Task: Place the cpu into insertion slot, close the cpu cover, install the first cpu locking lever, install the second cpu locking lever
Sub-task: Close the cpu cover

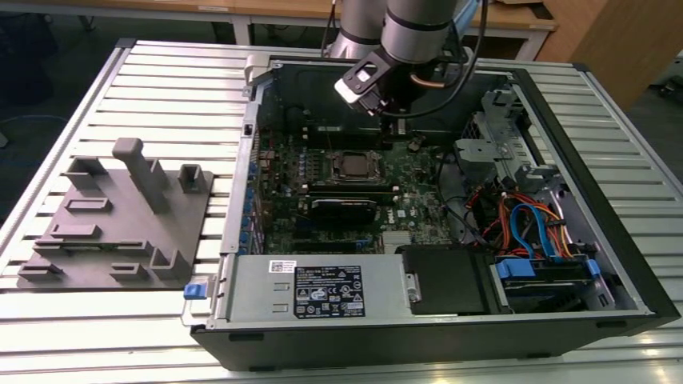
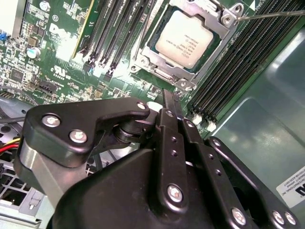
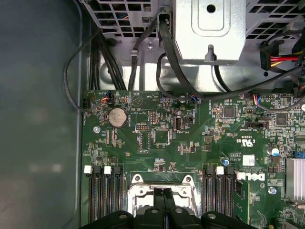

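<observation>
The cpu (image 2: 187, 39) lies with its silvery top up in the insertion slot (image 1: 350, 166) on the green board. The cpu cover (image 2: 157, 61), a silvery frame, lies flat around the chip. A thin metal lever rod (image 2: 274, 14) sticks out from one corner of the socket. My gripper (image 2: 167, 98) hangs above the board a short way from the socket, shut with nothing between its thin black fingers. In the first wrist view the gripper (image 3: 164, 198) stands over the socket's edge (image 3: 138, 191). In the exterior view the gripper (image 1: 393, 110) is over the far part of the open case.
Long black memory slots (image 2: 224, 81) flank the socket. A grey power supply box (image 1: 320, 292) sits at the case's near edge, with drive bays and coloured cables (image 1: 533, 232) on the exterior view's right. A grey fixture plate (image 1: 117, 216) lies outside the case on the exterior view's left.
</observation>
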Available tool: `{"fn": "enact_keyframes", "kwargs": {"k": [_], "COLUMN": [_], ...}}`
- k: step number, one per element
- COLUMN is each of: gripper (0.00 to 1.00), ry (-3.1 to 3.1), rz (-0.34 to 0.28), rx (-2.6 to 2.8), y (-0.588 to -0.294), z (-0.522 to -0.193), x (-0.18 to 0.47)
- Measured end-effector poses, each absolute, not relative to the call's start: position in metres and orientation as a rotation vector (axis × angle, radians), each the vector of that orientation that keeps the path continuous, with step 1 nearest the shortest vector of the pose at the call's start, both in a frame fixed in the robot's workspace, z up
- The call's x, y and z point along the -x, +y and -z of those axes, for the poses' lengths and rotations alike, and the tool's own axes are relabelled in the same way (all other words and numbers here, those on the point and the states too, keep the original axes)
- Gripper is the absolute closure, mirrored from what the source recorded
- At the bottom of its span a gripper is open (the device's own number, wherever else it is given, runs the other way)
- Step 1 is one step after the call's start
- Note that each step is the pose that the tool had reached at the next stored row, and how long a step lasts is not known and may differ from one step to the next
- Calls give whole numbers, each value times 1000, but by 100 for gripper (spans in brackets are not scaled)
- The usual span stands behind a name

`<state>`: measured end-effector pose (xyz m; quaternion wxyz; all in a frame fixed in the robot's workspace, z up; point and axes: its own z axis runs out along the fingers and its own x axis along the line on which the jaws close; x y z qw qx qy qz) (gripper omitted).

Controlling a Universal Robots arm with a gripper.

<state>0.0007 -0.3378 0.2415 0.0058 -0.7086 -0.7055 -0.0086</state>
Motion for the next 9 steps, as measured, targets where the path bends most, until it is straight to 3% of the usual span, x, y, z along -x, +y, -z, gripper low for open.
{"fn": "enact_keyframes", "kwargs": {"k": [9], "gripper": [90], "ry": [-2210], "rz": [26], "rx": [2216], "y": [-339], "z": [-231], "x": [13]}}
